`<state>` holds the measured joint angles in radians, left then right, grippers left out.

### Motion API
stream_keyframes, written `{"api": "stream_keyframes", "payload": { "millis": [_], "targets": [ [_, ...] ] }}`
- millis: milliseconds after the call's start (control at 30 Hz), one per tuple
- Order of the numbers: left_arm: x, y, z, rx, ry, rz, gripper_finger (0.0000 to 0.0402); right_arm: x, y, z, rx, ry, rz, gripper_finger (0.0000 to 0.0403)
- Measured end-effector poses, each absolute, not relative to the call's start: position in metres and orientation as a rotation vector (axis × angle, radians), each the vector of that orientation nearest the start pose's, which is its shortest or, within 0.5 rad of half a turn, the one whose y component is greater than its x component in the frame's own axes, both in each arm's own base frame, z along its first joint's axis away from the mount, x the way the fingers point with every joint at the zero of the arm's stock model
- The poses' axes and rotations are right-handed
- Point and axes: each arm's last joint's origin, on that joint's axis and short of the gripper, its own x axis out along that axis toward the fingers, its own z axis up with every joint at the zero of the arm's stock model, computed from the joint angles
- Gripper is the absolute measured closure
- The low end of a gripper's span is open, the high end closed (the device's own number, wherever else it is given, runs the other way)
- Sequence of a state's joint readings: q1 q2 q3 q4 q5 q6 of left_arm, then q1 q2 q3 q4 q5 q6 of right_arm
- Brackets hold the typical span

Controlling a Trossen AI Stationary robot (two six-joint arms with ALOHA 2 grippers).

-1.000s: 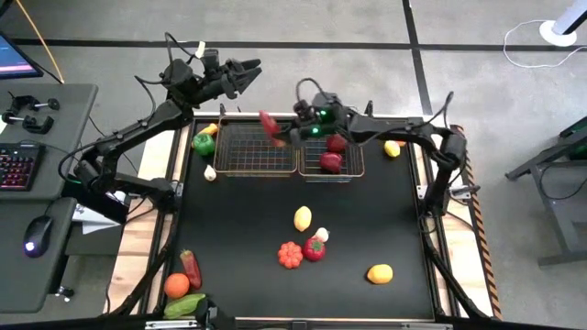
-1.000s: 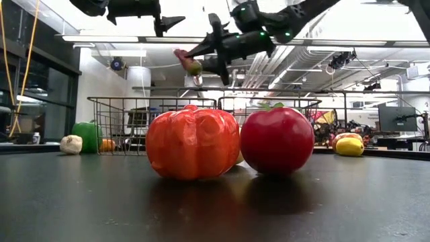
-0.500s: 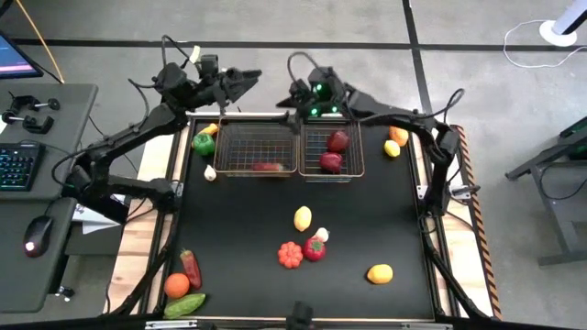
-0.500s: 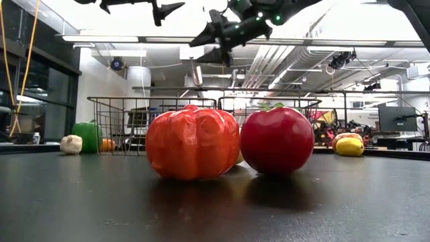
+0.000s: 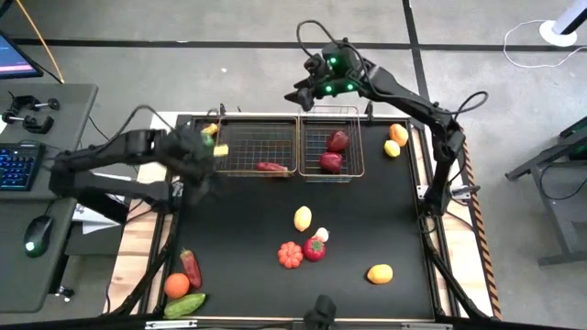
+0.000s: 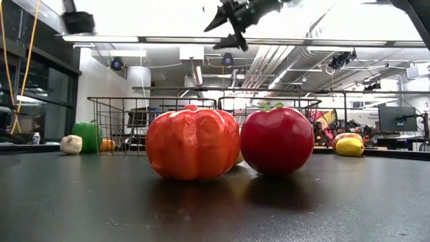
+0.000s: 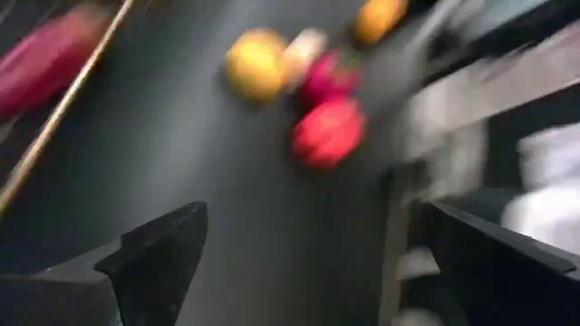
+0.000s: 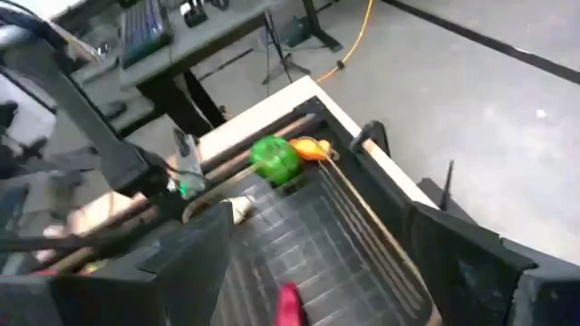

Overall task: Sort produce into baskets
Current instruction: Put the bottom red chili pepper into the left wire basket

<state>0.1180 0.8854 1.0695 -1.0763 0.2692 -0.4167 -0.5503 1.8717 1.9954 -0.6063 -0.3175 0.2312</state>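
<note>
The right claw (image 5: 299,94) is hanging high above the far edge of the tabletop (image 5: 248,220), its fingers spread and holding nothing. Directly below and just nearer than it are sitting the two wire baskets: the left basket (image 5: 257,147) is holding one long red piece (image 5: 269,167) near its front wall, and the right basket (image 5: 330,147) is holding two dark red pieces (image 5: 335,151). The left claw (image 5: 204,151) is moving fast, high over the tabletop's left side, just beside the left basket's outer wall; it is blurred in the overhead view, though its wrist view is showing both fingers (image 7: 154,263) well apart with nothing between them. Close by it are lying a green pepper (image 8: 275,158) and a small yellow-orange piece (image 5: 210,129), though the blur is making the exact spacing hard to judge. Well away from both claws, toward the tabletop's middle, are resting a lemon (image 5: 303,218), an orange pumpkin-like piece (image 5: 290,255), and a red tomato (image 5: 315,249) touching it. A yellow piece (image 5: 380,273) is lying off toward the front right, two small pieces (image 5: 395,139) are lying beyond the right basket's outer side, and a red pepper (image 5: 191,268), an orange (image 5: 176,286) and a cucumber (image 5: 184,305) are clustering at the front left corner.
</note>
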Motion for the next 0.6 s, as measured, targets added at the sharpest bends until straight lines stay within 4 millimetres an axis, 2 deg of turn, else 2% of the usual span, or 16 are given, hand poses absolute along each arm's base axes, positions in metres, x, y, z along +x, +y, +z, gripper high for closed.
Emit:
{"api": "stream_keyframes", "payload": {
  "millis": [67, 133, 233, 367, 467, 600],
  "targets": [
    [0.138, 0.000, 0.331, -0.519, 0.986, 0.147, 0.0007, 0.366, -0.199, 0.409, 0.438, 0.403, -0.284, 0.0089],
    [0.141, -0.005, 0.326, -0.531, 1.041, 0.240, 0.0007, 0.369, -0.185, 0.417, 0.437, 0.416, -0.280, 0.0089],
    [0.155, -0.014, 0.314, -0.590, 1.144, 0.329, 0.0007, 0.371, -0.161, 0.426, 0.419, 0.470, -0.297, 0.0089],
    [0.173, -0.032, 0.287, -0.493, 1.428, 0.374, 0.0007, 0.363, -0.130, 0.435, 0.348, 0.613, -0.355, 0.0089],
    [0.182, -0.051, 0.268, -0.378, 1.636, 0.362, 0.0007, 0.352, -0.109, 0.440, 0.266, 0.735, -0.400, 0.0089],
    [0.189, -0.084, 0.250, -0.295, 1.752, 0.231, 0.0007, 0.332, -0.089, 0.441, 0.204, 0.879, -0.430, 0.0089]
  ]
}}
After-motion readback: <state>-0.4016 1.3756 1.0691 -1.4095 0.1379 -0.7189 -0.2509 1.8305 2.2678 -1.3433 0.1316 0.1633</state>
